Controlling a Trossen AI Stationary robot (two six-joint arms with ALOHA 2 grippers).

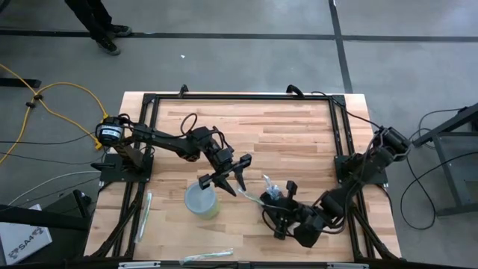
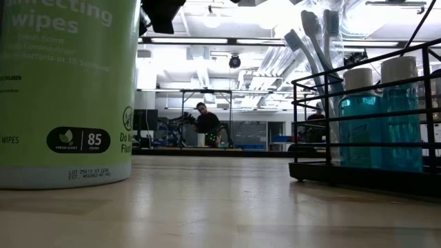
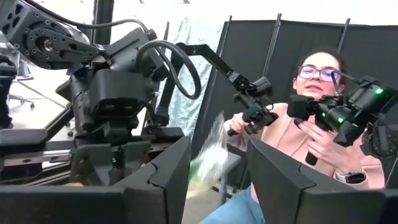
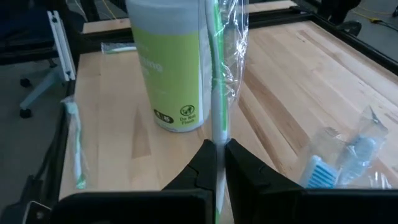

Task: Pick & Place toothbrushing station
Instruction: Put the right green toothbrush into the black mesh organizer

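My right gripper [image 4: 217, 155] is shut on a green-and-white toothbrush [image 4: 214, 81] in a clear wrapper, over the table's near right part [image 1: 270, 213]. The green wipes canister [image 1: 202, 200] stands upright on its base just left of it. My left gripper [image 1: 233, 185] hovers open above the canister and points level at the right arm. The wrapped toothbrush [image 3: 211, 155] shows blurred in the gap between the left fingers. The toothbrushing station [image 2: 365, 131], a black wire frame holding blue bottles and toothbrushes, stands on the table close to my low camera. My right gripper pinches the wrapped toothbrush's handle [image 4: 217, 134] between its two fingers, through the clear wrapper. The brush stands up out of the fingers, roughly in line with them, lifted clear of the table. Whether my left gripper touches the wrapper, I cannot tell.
More wrapped toothbrushes lie at the table's left edge [image 4: 74, 143] and near edge [image 1: 205, 258]. A blue brush head in clear wrapping [image 4: 329, 168] lies close to my right gripper. A person [image 3: 317, 112] sits behind the right arm. Bare wood spreads toward the far edge [image 1: 284, 123].
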